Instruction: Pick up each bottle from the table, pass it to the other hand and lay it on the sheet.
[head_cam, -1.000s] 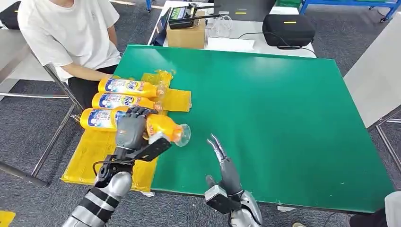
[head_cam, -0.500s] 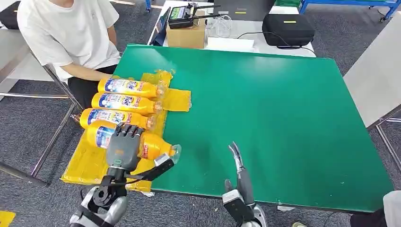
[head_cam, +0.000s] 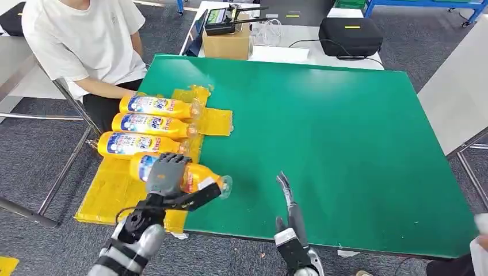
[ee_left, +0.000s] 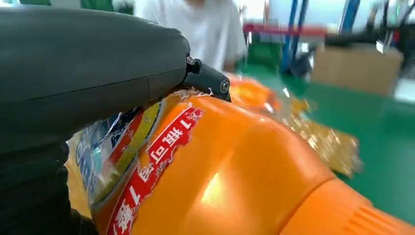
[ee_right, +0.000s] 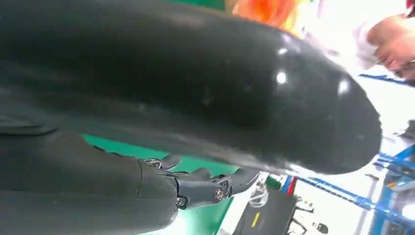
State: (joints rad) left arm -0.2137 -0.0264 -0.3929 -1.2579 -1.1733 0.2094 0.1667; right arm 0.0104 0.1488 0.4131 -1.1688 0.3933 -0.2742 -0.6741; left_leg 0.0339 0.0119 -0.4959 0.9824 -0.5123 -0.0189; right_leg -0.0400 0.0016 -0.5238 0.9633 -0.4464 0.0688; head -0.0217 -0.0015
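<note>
The left hand (head_cam: 165, 173) is wrapped over the body of an orange bottle (head_cam: 198, 177), gripping it from above; the close left wrist view shows a finger curled over the top of the bottle (ee_left: 235, 176). The bottle is on its side beneath the palm, its long axis running across from the hand's outer side toward the inner side, cap end pointing toward the right hand and jutting past the edge of the yellow sheet (head_cam: 109, 192) over the green table (head_cam: 345, 144). Beyond the left hand, farther from the robot, three more bottles (head_cam: 147, 126) lie side by side on the sheet, parallel to the held one, the nearest just beside the fingers. The right hand (head_cam: 288, 198) stands well apart on the cap side, fingers straight and together, pointing away from the robot, holding nothing — open, not reaching. So the left hand is the one that matters. Judging from this, the bottle is still above the sheet, being lowered as a fourth in the row, and what remains is to lay it down and release it.
</note>
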